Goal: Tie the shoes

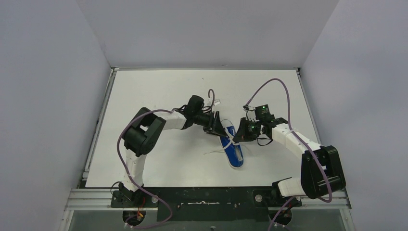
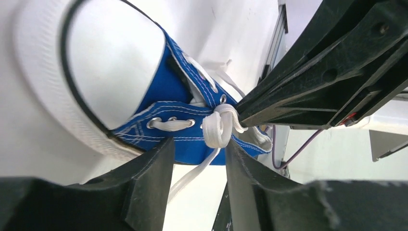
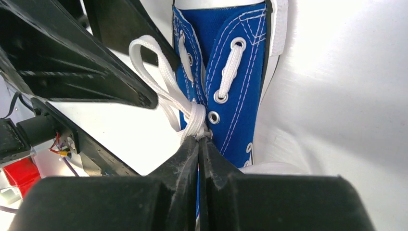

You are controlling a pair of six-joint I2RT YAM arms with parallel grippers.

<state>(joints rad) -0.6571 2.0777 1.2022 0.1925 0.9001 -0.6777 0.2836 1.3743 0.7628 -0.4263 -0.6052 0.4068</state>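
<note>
The blue sneaker (image 1: 234,151) with white sole rim lies mid-table, toe towards the far edge. In the left wrist view the shoe (image 2: 187,86) fills the middle. My left gripper (image 2: 198,151) is open at the shoe's side, and a white lace strand (image 2: 192,175) hangs loose between its fingers below a lace knot (image 2: 217,129). My right gripper (image 3: 199,138) is shut on the white lace (image 3: 192,118) at the top eyelets of the shoe (image 3: 240,96). A lace loop (image 3: 149,50) stands out to the left. In the top view the left gripper (image 1: 217,130) and right gripper (image 1: 239,135) meet over the shoe's lacing.
A loose lace end (image 1: 213,151) trails on the white table (image 1: 159,91) left of the shoe. Grey walls enclose the table on three sides. Purple cables (image 1: 276,84) arc over both arms. The other arm's black body crowds each wrist view (image 2: 327,67) (image 3: 72,57).
</note>
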